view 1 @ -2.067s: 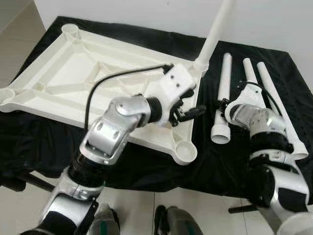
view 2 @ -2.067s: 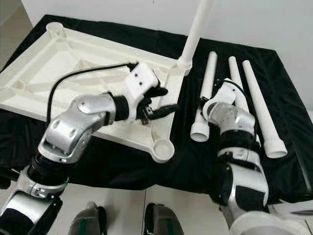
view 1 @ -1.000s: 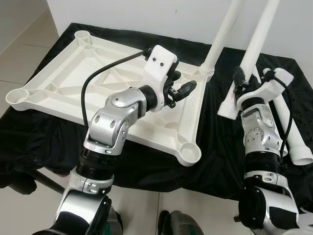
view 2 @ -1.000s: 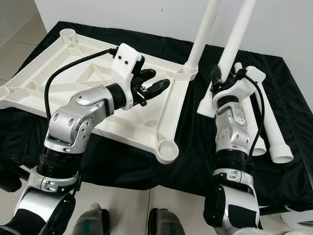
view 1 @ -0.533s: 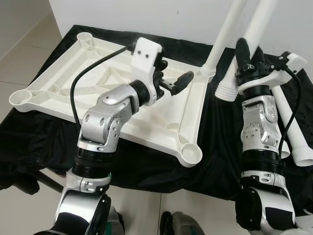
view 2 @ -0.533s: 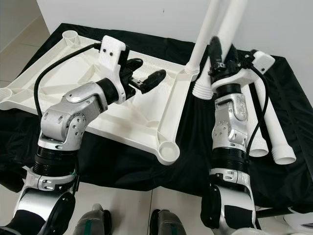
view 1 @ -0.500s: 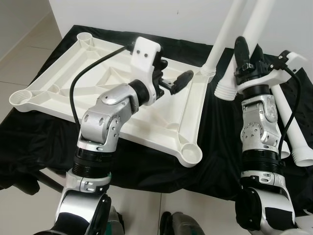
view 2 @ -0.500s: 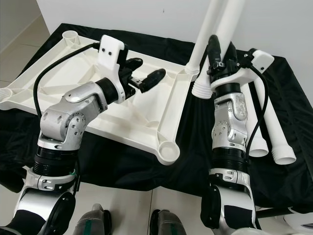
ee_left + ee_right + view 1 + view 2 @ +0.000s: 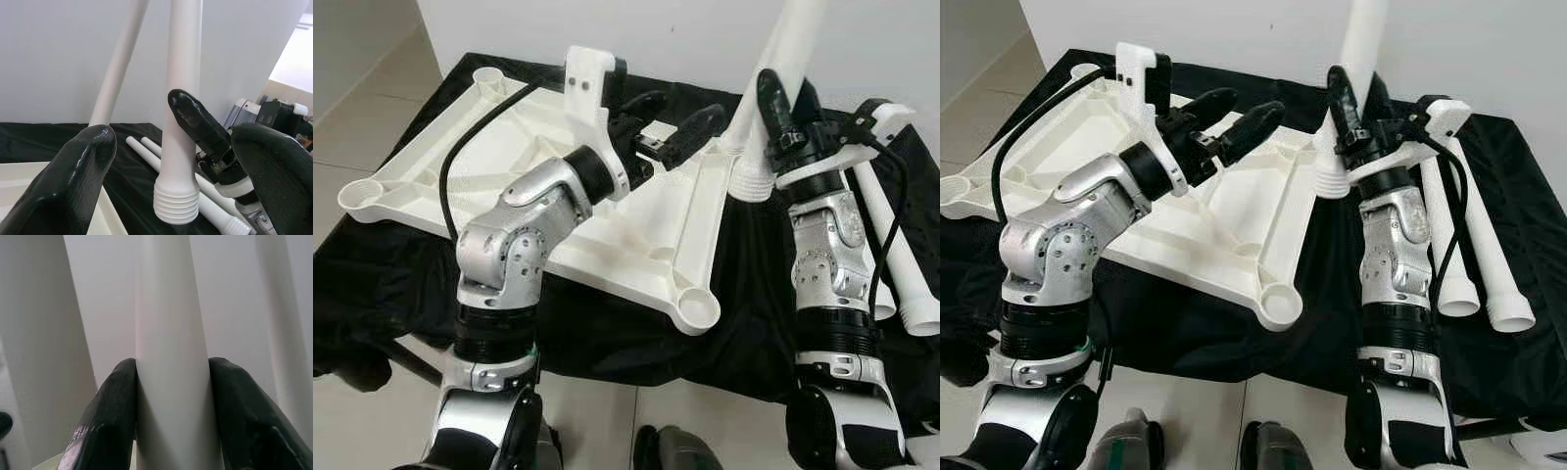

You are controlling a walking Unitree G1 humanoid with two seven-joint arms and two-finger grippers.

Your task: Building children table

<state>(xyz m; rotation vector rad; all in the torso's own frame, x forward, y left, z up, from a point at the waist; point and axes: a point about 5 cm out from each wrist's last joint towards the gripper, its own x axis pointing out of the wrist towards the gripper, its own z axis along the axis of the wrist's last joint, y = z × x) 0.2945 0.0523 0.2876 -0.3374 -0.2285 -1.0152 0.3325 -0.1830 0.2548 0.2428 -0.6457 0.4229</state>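
Observation:
The white tabletop [image 9: 421,171] lies upside down on a black cloth. One white leg [image 9: 117,63] stands in its far right corner socket. My right gripper [image 9: 790,98] is shut on a second white leg [image 9: 1363,39], held upright with its threaded end [image 9: 751,181] hanging just above the tabletop's right edge. In the right wrist view both fingers [image 9: 115,406] press the leg [image 9: 168,357]. My left gripper [image 9: 677,113] hovers open over the tabletop's far right part, close beside the held leg and not touching it.
Two more white legs [image 9: 1445,235] lie on the black cloth [image 9: 372,284] to the right. An open corner socket [image 9: 698,311] sits at the tabletop's near right corner. A white wall rises behind, and tiled floor shows to the left.
My right gripper has carried the held leg left toward the tabletop's right edge. My left gripper has risen toward that leg and spread its fingers wider.

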